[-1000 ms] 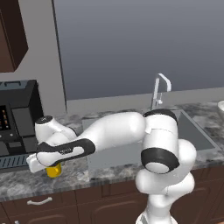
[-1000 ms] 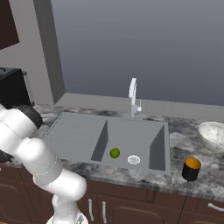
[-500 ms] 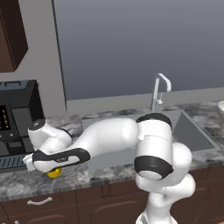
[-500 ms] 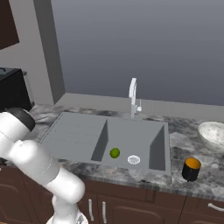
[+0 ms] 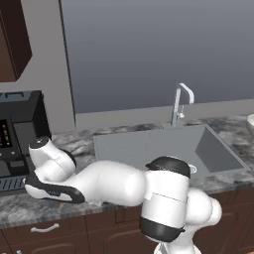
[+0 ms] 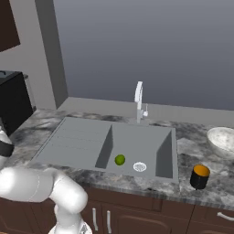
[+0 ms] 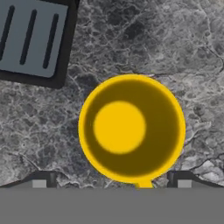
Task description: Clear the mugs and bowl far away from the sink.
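My claw (image 7: 111,186) hung straight above a yellow mug (image 7: 131,127) that stood upright on the marbled worktop (image 7: 175,52), its mouth facing me and a stub of handle showing at its near rim. My two fingertips (image 7: 40,181) stood wide, one to each side of the mug and clear of it, so the claw was open and held nothing. The slotted grey tray of the black coffee machine (image 7: 33,39) lay just beside the mug.

From the left base view my arm reached low toward the coffee machine (image 5: 20,134), well apart from the sink (image 5: 163,146).

In the right base view a second mug (image 6: 200,176), dark outside as far as I could judge, stood on the worktop right of the sink (image 6: 109,144), with the bowl (image 6: 222,141) near it. A green fruit (image 6: 119,159) lay in the basin beside the drain (image 6: 140,167).
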Motion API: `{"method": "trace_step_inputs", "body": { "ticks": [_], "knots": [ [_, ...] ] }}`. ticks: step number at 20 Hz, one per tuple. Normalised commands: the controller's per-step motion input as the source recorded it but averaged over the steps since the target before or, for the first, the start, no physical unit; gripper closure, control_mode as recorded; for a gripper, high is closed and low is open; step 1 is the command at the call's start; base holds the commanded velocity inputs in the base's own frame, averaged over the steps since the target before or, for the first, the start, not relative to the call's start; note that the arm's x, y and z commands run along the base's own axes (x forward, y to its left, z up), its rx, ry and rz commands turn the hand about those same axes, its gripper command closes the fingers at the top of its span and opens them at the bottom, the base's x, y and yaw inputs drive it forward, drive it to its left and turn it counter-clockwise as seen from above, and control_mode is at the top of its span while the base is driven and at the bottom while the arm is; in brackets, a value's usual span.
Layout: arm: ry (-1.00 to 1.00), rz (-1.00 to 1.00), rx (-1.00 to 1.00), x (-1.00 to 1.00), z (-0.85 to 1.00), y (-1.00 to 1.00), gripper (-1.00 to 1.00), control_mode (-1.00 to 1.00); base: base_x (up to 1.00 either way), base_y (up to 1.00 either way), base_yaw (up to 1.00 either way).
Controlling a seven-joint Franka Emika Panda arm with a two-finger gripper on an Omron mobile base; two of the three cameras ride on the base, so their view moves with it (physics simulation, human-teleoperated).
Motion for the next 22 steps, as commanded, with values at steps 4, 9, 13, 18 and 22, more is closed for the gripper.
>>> {"method": "trace_step_inputs", "body": {
  "ticks": [4,9,13,18,22],
  "knots": [
    [0.00,-0.02,0.14,-0.18,-0.45,-0.68,-1.00,-1.00,0.00,0.00,0.00],
    [0.00,0.00,0.09,-0.02,-0.66,-0.22,-1.00,-1.00,0.00,0.00,0.00],
    [-0.02,0.00,0.00,0.11,-0.31,0.19,-1.00,-1.00,0.00,0.00,0.00],
    [0.00,0.00,0.00,0.02,0.01,0.06,1.00,-1.00,0.00,0.00,0.00],
    [0.00,0.00,0.00,0.13,0.18,0.01,1.00,-1.00,0.00,0.00,0.00]
  ]
}}
